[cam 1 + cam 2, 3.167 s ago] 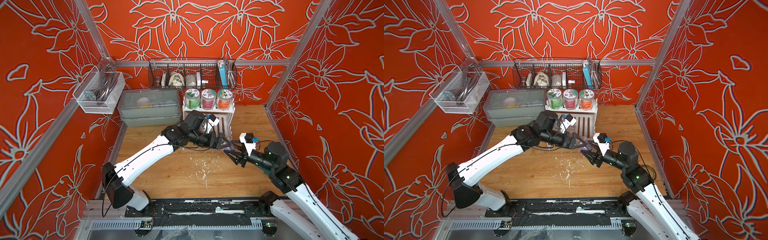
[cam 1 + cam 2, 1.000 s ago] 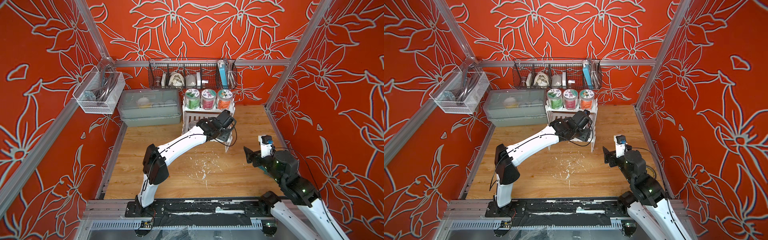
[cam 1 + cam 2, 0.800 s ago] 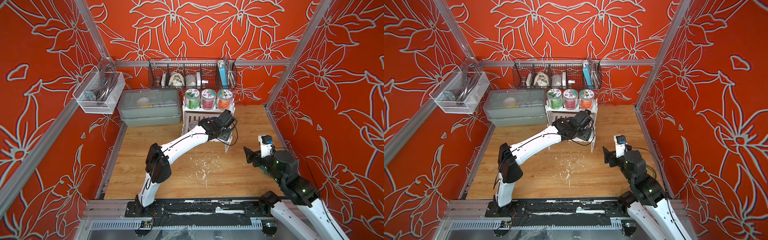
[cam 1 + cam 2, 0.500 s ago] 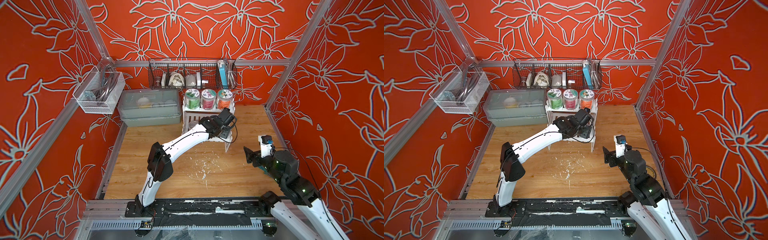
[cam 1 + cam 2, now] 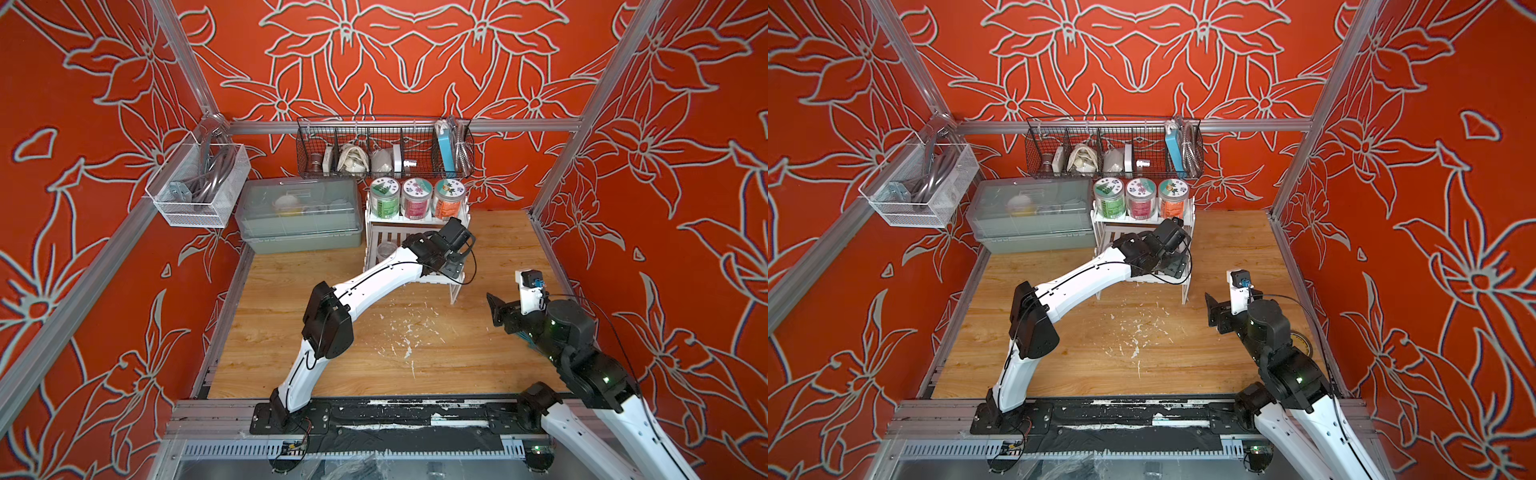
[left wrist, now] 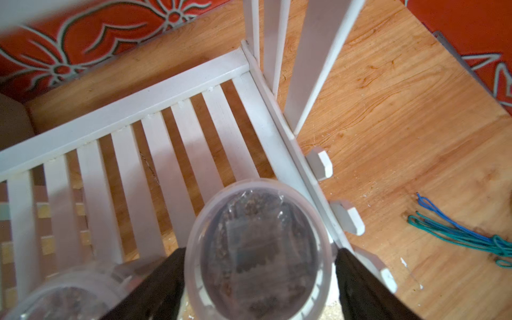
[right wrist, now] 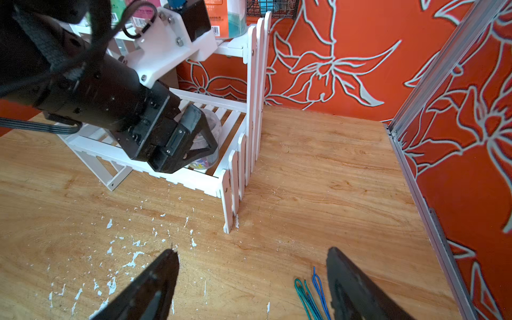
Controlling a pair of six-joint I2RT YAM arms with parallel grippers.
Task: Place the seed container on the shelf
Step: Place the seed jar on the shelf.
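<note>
Seating seed container (image 6: 257, 235) on shelf (image 6: 191, 133), lower tier: left gripper (image 6: 259, 250) straddles it, grip unclear; release fully, withdraw straight. Right gripper (image 7: 251, 250) spread.

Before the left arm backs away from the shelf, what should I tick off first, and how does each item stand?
1. Seed container upright on the lower tier of the shelf: ok.
2. Its base sitting flat: cannot tell, hidden.
3. Left gripper not clamping: ok, a gap shows beside one jaw.
4. Other jaw free of the neighbouring container: cannot tell, blurred.
5. Right gripper open, empty, apart from the shelf: ok.
</note>
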